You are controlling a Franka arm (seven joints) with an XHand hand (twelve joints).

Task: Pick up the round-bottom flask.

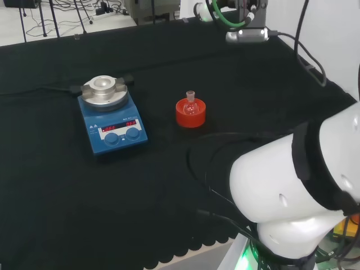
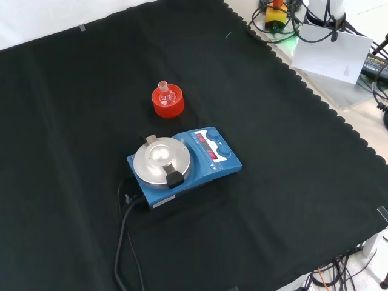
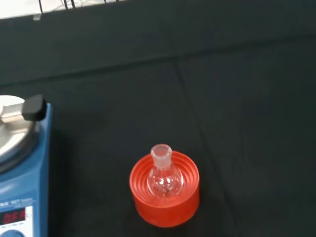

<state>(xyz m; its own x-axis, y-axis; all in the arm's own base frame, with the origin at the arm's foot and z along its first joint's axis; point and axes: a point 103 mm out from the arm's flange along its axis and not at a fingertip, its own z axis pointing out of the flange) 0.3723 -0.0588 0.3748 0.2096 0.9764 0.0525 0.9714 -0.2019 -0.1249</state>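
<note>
Approach step, nothing grasped. Round-bottom flask point(image 1: 190, 102) sits upright in red ribbed stand point(image 1: 190, 114) mid-bench, just beside blue hotplate point(image 2: 185, 163). Finger state: cannot tell. Next: descend over the flask's neck, close around it, lift straight.

Flask point(image 3: 163, 176): clear glass, smooth and glossy, with a frosted-looking neck.
Stand point(image 3: 165, 207): red plastic, ribbed on top, with a slight sheen.
Cloth point(image 2: 291, 182): black fabric, matt, creased in places, cut with a scalloped edge.
Stirrer point(image 2: 209, 167): blue casing, smooth, semi-gloss.
Plate point(image 2: 160, 160): bare metal, brushed, dully shiny.
Knob point(image 3: 33, 107): black plastic, matt.
Cable point(image 2: 124, 242): black, smooth, rubbery-looking.
Arm point(image 1: 292, 185): white shell, smooth and glossy.
</note>
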